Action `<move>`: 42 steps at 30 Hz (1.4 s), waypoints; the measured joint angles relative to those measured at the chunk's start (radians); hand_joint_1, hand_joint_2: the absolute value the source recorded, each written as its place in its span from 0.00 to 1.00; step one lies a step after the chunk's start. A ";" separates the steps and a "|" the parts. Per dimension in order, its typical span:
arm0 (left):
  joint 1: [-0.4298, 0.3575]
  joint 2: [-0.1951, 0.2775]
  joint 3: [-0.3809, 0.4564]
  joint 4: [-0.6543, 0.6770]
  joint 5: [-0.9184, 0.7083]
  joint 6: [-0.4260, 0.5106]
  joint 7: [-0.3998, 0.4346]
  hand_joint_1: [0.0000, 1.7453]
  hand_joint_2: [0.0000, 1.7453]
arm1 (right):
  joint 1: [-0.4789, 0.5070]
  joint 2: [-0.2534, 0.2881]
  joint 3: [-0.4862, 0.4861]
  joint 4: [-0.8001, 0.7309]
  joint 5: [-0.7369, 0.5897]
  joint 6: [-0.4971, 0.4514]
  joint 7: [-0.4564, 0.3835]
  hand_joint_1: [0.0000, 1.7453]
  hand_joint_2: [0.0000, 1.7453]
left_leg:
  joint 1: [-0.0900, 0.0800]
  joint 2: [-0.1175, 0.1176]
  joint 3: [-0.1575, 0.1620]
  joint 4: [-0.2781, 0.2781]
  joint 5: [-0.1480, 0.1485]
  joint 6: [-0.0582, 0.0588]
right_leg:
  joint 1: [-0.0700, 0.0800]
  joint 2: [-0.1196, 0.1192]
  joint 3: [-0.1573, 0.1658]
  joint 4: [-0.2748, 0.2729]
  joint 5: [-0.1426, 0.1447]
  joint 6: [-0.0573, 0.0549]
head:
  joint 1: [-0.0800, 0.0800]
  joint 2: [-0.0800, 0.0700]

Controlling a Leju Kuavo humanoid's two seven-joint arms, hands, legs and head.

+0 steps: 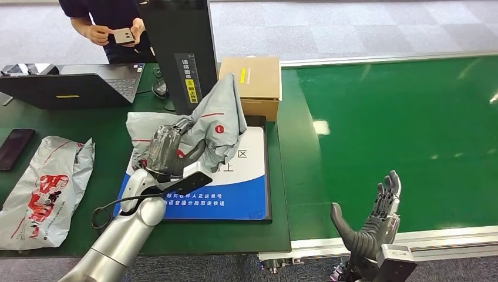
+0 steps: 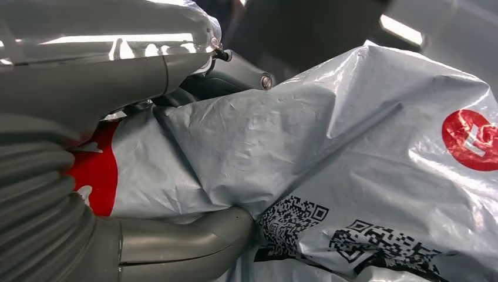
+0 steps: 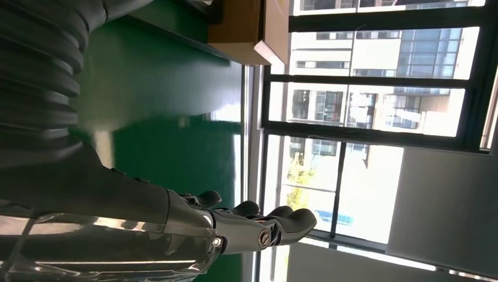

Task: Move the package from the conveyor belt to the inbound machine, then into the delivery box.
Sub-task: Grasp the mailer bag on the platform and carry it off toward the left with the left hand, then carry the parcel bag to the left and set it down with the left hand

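so the left robot hand (image 1: 166, 150) has the grey poly package (image 1: 202, 126) bunched up in its grip, right over the blue-and-white scan pad (image 1: 246, 188) of the inbound machine (image 1: 176, 47). one end of the bag is lifted and peaked up, the rest sags down onto the pad. the left wrist view shows thumb and fingers (image 2: 235, 70) wrapped round the crumpled plastic, with the qr label (image 2: 329, 235) facing the camera side.

my read: it's on the inbound machine step, so roughly halfway, delivery box part not done. to do this bit well i'd want the bag laid flatter on the pad with the label not folded under, since a soft mailer like this creases and hides its code easily. keep the grip on a fat fold of plastic, not a thin edge, or it'll slide out when lifted. also watch the tall black post of the machine and the cardboard box (image 1: 252, 82) just behind the pad, the raised end of the bag is close to both.

right robot hand (image 1: 376, 220) is wide and holding nothing, fingers spread, hovering at the near edge of the green conveyor belt (image 1: 399, 117), well apart from the action. there's another mailer (image 1: 47, 182) lying on the green surface (image 1: 205, 235) to the left, and a person holding a phone (image 1: 123, 35) stands behind the laptop (image 1: 76, 85).
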 joint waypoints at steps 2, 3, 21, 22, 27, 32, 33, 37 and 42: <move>0.009 0.000 0.028 -0.018 -0.012 0.061 0.010 1.00 1.00 | 0.000 0.000 0.001 0.000 -0.001 -0.006 0.001 0.00 1.00 | 0.000 0.000 0.000 0.000 0.000 0.000 | 0.000 0.000 0.000 0.000 0.000 0.000 | 0.000 0.000; 0.011 0.000 0.042 -0.023 -0.019 0.089 0.016 1.00 1.00 | 0.000 0.000 0.002 0.001 -0.002 -0.010 0.001 0.00 1.00 | 0.000 0.000 0.000 0.000 0.000 0.000 | 0.000 0.000 0.000 0.000 0.000 0.000 | 0.000 0.000; -0.077 0.068 0.482 0.192 0.453 0.129 -0.168 1.00 1.00 | -0.026 -0.004 0.101 0.071 -0.037 -0.052 -0.001 0.00 1.00 | 0.001 0.000 0.000 0.000 0.001 -0.001 | 0.001 0.000 -0.001 0.001 0.000 0.000 | 0.000 0.000; -0.089 0.076 0.506 0.217 0.461 0.141 -0.173 1.00 1.00 | -0.027 -0.005 0.106 0.074 -0.035 -0.052 -0.001 0.00 1.00 | 0.001 0.000 0.000 0.000 0.001 -0.001 | 0.001 0.000 -0.001 0.001 0.000 0.000 | 0.000 0.000; -0.156 0.113 0.599 0.347 0.476 0.216 -0.176 1.00 1.00 | -0.034 -0.006 0.131 0.089 -0.025 -0.058 0.003 0.00 1.00 | 0.001 0.000 0.000 0.000 0.001 -0.001 | 0.001 0.000 -0.001 0.001 0.000 0.000 | 0.000 0.000; -0.222 0.155 0.673 0.463 0.419 0.252 -0.141 1.00 1.00 | -0.042 -0.010 0.154 0.103 -0.019 -0.070 0.009 0.00 1.00 | 0.001 0.000 -0.001 0.000 0.001 -0.001 | 0.001 0.000 -0.001 0.001 0.000 0.000 | 0.000 0.000; -0.232 0.161 0.696 0.477 0.391 0.253 -0.128 1.00 1.00 | -0.043 -0.011 0.159 0.107 -0.018 -0.071 0.010 0.00 1.00 | 0.001 0.000 -0.001 0.000 0.001 -0.001 | 0.001 0.000 -0.001 0.002 0.000 0.000 | 0.000 0.000; -0.262 0.180 0.818 0.512 0.276 0.254 -0.097 1.00 1.00 | -0.046 -0.015 0.182 0.123 -0.018 -0.080 0.009 0.00 1.00 | 0.001 0.001 0.000 0.000 0.001 -0.001 | 0.001 0.001 -0.001 0.002 0.000 -0.001 | 0.000 0.000; -0.289 0.189 0.985 0.536 0.164 0.254 -0.079 0.60 1.00 | -0.048 -0.021 0.204 0.138 -0.021 -0.094 0.005 0.00 1.00 | 0.001 0.001 -0.001 0.000 0.001 -0.001 | 0.001 0.000 -0.002 0.002 -0.001 -0.001 | 0.000 0.000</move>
